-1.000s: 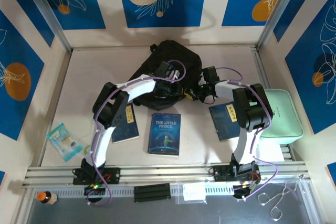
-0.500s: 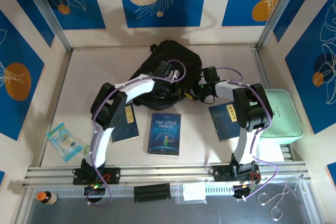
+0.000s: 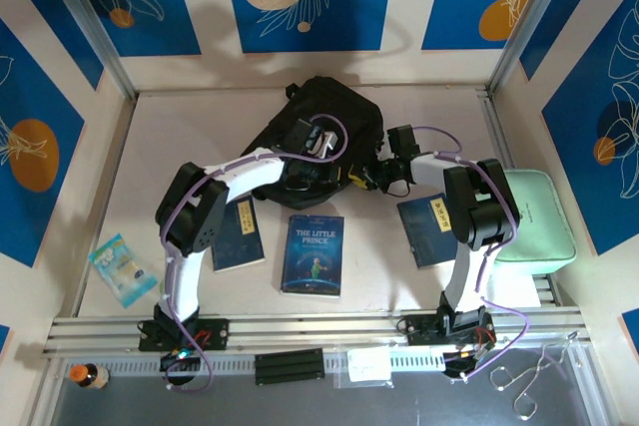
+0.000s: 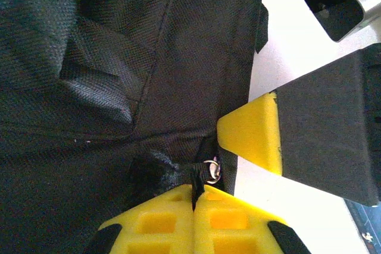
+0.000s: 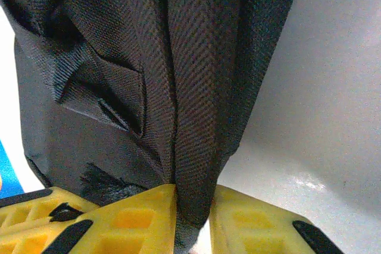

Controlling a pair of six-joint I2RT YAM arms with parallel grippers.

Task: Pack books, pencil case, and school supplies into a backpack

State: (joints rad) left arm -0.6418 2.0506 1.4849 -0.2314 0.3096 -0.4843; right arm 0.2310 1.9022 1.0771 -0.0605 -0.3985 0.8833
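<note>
- Three books [image 3: 313,254] are lying flat on the table [image 3: 170,137] near the arm bases, none of them packed yet.
- Past them, the left gripper [image 4: 194,201] is pinching the zip pull [image 4: 209,169], and the right gripper [image 5: 193,203] is clamping a fold of fabric.
- Farthest, the backpack [image 3: 339,102] is sitting mid-table. Opening seems to be in hand, calling for a steady pull along the zip while the right is bracing.

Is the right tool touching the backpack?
Touching. The right wrist view shows the right tool pinching a fold of the backpack.
</note>
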